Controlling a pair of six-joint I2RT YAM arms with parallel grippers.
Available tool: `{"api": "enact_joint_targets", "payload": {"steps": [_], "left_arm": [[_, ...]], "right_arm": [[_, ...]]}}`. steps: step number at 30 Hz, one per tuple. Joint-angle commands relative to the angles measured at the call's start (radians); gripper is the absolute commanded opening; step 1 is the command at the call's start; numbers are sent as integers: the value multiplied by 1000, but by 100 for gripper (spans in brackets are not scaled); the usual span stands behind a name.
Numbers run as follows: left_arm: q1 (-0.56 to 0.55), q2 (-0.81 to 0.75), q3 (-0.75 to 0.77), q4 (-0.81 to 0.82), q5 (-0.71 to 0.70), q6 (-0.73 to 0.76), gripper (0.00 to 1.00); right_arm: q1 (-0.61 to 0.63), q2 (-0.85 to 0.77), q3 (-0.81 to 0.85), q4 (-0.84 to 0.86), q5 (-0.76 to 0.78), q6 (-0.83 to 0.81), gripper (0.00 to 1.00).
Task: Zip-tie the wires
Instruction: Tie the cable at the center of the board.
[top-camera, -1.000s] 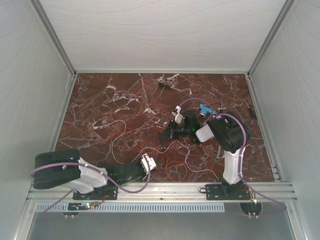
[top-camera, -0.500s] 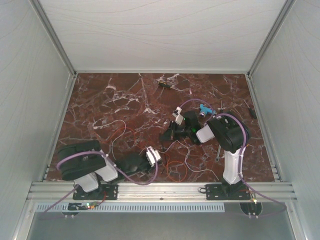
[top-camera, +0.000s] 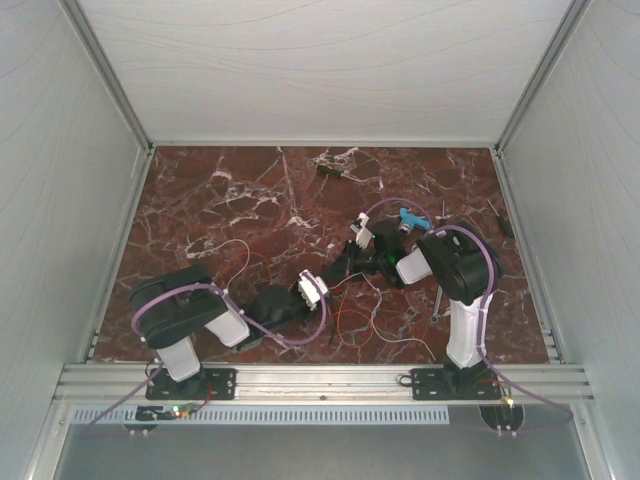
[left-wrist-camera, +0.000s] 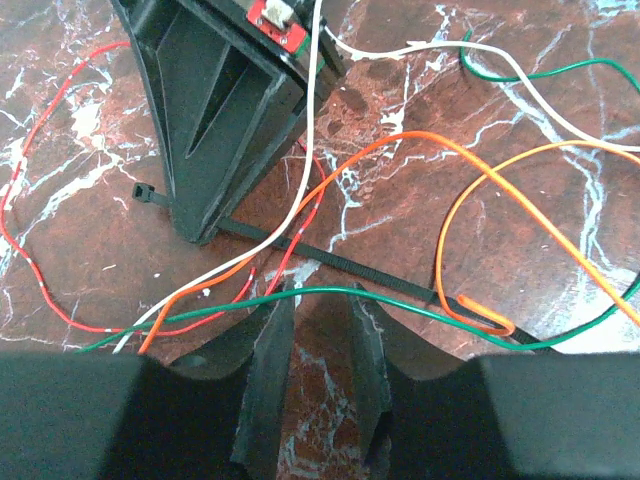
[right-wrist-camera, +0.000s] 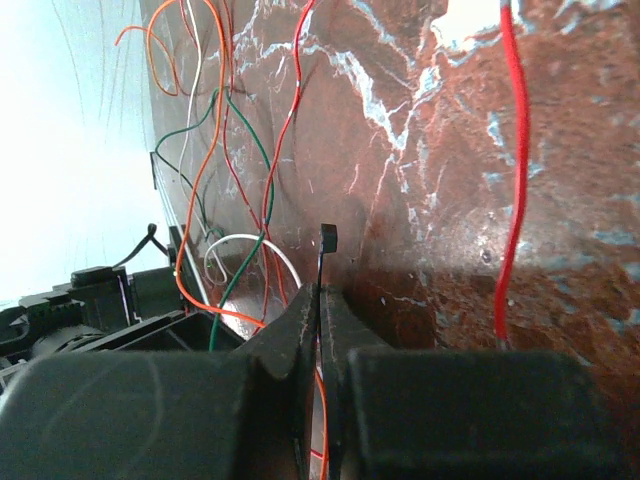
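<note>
The wires lie as a loose tangle of orange, red, white and green strands at the table's front middle. They also show in the left wrist view and in the right wrist view. My right gripper is shut on a thin black zip tie. Its head sticks out past the fingertips. The tie lies slanted on the marble, among the wires. My left gripper is open and empty, just short of the tie's middle. A green wire crosses its tips. In the top view the left gripper is close to the right one.
The table is dark red marble, enclosed by white walls. Small dark parts lie at the back and at the right edge. A thin tool lies beside the right arm. An aluminium rail runs along the near edge.
My left arm has swung up from the near rail and reached forward and right, bringing its gripper up to the right gripper and the zip tie. The right gripper has barely moved.
</note>
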Motion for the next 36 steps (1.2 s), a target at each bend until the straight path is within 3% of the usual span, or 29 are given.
{"api": "enact_joint_targets", "payload": {"steps": [1,5,14,18,24,30,36], "left_arm": [[10,42,48,43,52,15,29],[10,35,51,4,79,5,30],[-13,-111,-93,-34,129,0,44],[-27,-106,-155,43,161,-15,44],[-143,-41,-191,180,116,15,48],[-190,108,-205,439,109,43,51],[-207,177,-149,448,83,113,49]], "right_arm": [[-6,-19,-14,26,-14,29,0],[-14,-14,-26,61,-9,81,0],[-20,-4,-37,102,7,194,0],[-20,3,-41,109,9,215,0],[-11,-3,-53,112,20,227,0],[-10,4,-58,108,18,220,0],[-10,11,-61,115,12,221,0]]}}
